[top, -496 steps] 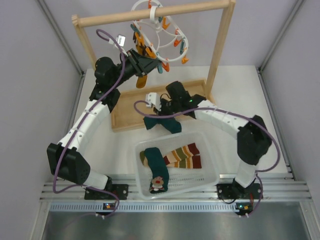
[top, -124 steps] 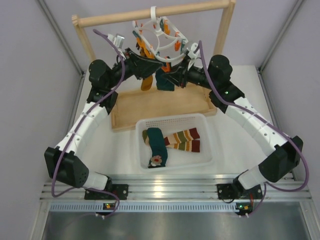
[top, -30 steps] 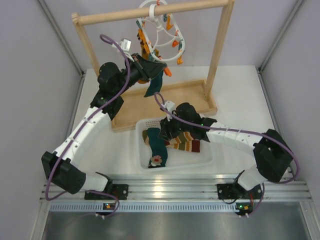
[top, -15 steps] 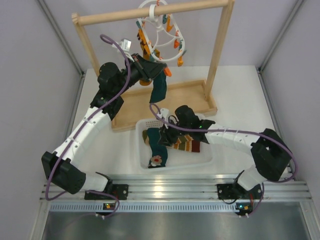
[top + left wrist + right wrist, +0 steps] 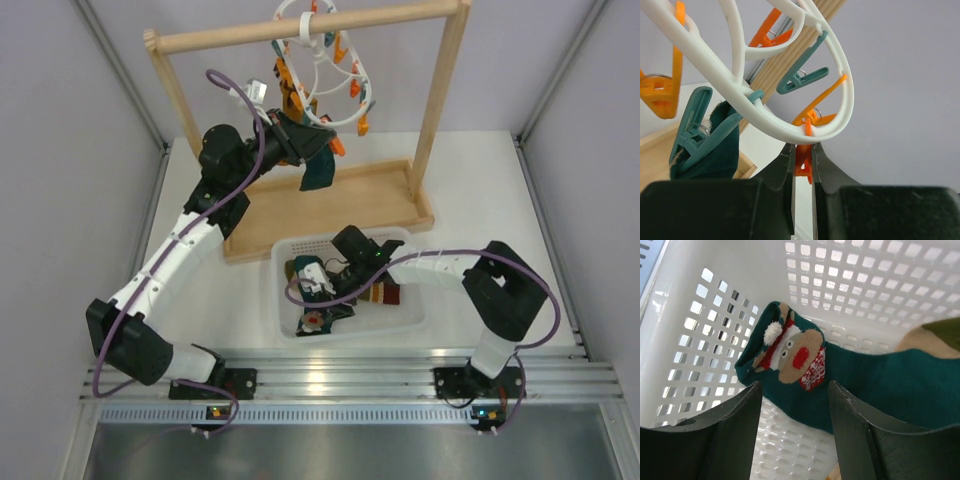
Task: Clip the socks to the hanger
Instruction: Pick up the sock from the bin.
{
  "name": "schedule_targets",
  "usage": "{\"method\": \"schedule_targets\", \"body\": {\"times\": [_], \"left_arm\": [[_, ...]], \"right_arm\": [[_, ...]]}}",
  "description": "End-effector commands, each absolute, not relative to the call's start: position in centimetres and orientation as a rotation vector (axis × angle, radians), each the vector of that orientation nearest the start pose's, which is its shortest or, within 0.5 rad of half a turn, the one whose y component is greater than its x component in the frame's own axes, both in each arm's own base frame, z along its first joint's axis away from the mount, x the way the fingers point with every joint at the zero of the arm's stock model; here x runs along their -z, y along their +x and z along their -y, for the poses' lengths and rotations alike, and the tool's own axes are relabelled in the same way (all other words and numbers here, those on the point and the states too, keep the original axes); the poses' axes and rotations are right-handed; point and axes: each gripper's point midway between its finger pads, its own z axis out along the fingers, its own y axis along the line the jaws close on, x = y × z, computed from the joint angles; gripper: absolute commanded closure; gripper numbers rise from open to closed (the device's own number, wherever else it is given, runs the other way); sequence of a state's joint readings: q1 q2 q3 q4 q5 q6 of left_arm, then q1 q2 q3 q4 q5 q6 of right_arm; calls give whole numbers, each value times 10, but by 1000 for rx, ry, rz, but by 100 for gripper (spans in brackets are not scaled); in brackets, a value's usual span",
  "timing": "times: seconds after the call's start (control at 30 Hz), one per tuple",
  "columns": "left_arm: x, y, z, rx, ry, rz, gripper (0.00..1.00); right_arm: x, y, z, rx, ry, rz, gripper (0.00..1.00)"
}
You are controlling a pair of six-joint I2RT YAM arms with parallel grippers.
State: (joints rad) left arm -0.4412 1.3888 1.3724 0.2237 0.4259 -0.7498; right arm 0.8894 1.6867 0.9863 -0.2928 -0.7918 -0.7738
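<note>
Right wrist shows my right hand, newly dropped into the basket, spread wide straddling the reindeer teal sock for the next pickup, while my left hand pinches the hanger's orange clip.

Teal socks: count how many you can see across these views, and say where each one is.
2. One teal sock hangs from a clip on the hanger; the other sock lies in the white basket, below the open right gripper. The right arm may hide others.
</note>
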Motion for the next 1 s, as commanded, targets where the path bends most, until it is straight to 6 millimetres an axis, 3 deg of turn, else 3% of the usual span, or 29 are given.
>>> {"method": "schedule_targets", "body": {"times": [0.0,0.27,0.5,0.7,0.77,0.87,0.97], "left_arm": [[-477,366,262,1223,123,-1364,100],[-470,369,259,1212,119,-1380,100],[-467,373,258,1211,112,-1389,100],[-468,373,258,1213,113,-1390,100],[-466,374,257,1211,109,-1396,100],[-465,374,258,1210,114,-1399,100],[-465,373,258,1215,119,-1400,100]], "right_arm": [[-89,146,-380,-1131,-2056,-1110,44],[-73,135,-389,-1138,-2179,-1057,40],[-38,143,-386,-1055,-2264,-1076,35],[-20,148,-383,-1001,-2323,-1083,52],[-19,149,-381,-981,-2340,-1076,64],[-32,148,-381,-1003,-2298,-1091,91],[-65,154,-385,-1015,-2168,-1123,100]]}}
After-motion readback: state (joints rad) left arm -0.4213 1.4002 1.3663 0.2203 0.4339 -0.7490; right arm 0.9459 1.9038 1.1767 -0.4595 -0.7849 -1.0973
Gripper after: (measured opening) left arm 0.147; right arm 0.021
